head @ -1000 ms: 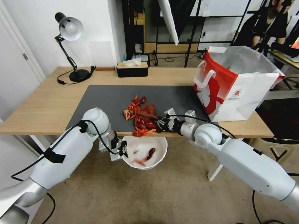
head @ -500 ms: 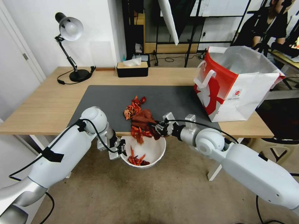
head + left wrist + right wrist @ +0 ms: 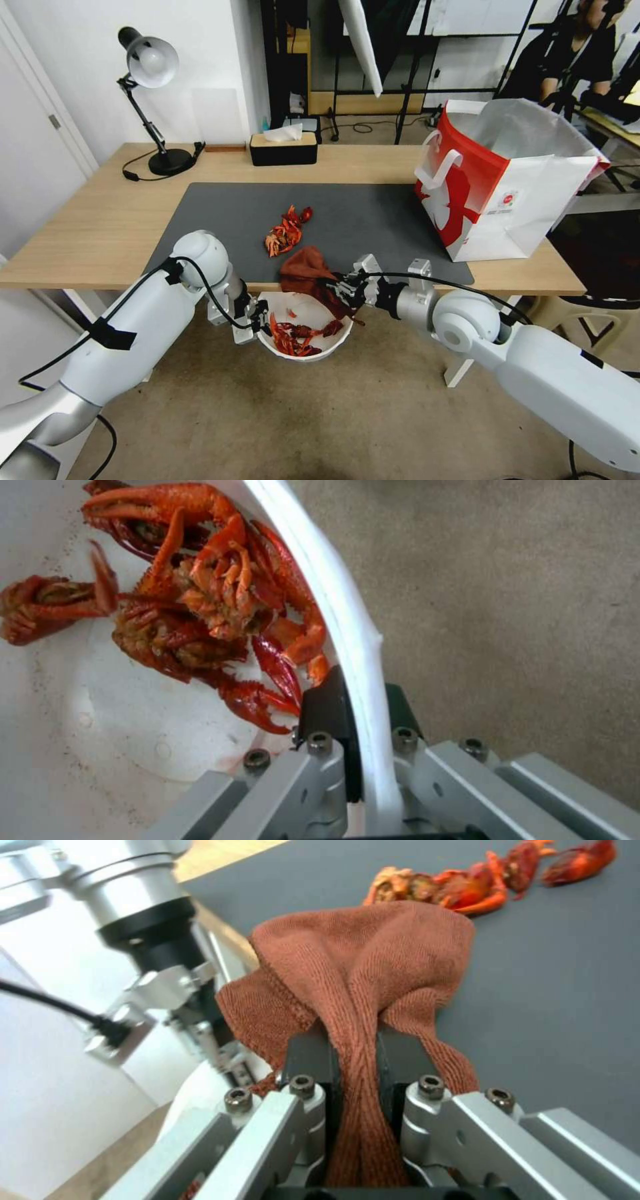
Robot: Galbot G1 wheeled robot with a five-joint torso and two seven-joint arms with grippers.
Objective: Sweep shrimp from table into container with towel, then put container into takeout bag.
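While the large round white plastic container (image 3: 301, 328) hangs just below the near edge of the long light wooden table (image 3: 100, 227), the left gripper (image 3: 357, 715) pinches its rolled rim, 1 black pad inside the wall and 1 outside. A heap of bright red-orange shrimp (image 3: 200, 605) lies in the container against the wall beside that grip. Just above it, at the table edge, the right gripper (image 3: 357, 1060) is clamped narrow on a bunched fold of the small rust-red brown soft towel (image 3: 305, 267), which drapes from the dark grey rectangular mat (image 3: 373, 220) over the container's far rim. Farther back on the mat, a smaller cluster of shrimp (image 3: 285, 231) remains, apart from the towel. Beyond, at the table's right end, stands the boxy red-and-white paper takeout bag (image 3: 507, 193), open at the top.
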